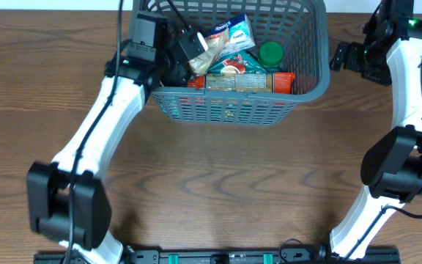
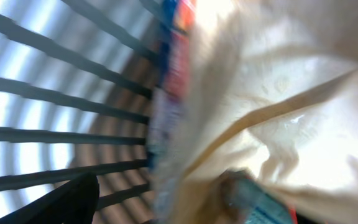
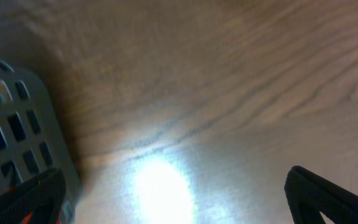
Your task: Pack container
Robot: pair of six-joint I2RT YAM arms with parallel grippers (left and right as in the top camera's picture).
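My left arm climbs from its base at the lower left of the overhead frame and slants up and rightward. There my left gripper dips over the left rim of the large dark grey slotted plastic basket. That basket sits at the top centre of the frame, on the brown wooden table. The gripper hangs over a crumpled cream plastic bag, and its fingers are spread. Further right inside lie a long orange-red packet and a round green lid. At the lower right my right arm bends up from its base. My right gripper hovers just beside the basket's right wall, fingers spread wide with nothing between them.
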